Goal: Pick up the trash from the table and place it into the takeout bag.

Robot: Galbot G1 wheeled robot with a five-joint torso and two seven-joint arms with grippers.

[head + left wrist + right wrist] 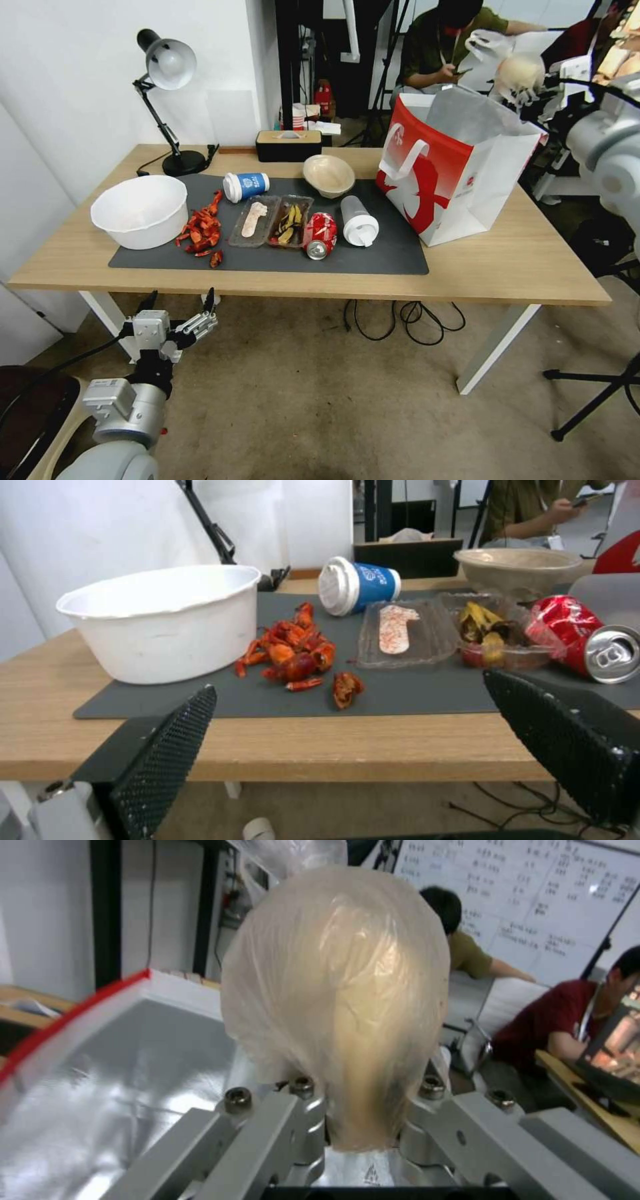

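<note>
Two pincers: right gripper [519,85] clamps bagged tan ball [337,1005] above takeout bag [453,173] rim; left gripper [179,308] wide, just off table [520,267] edge. No readable labels.

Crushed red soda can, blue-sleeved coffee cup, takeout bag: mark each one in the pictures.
crushed red soda can [321,235]: head view, on its dented red side.
blue-sleeved coffee cup [373,582]: left wrist view, on the blue sleeve.
takeout bag [427,180]: head view, on the red-printed front wall.
</note>
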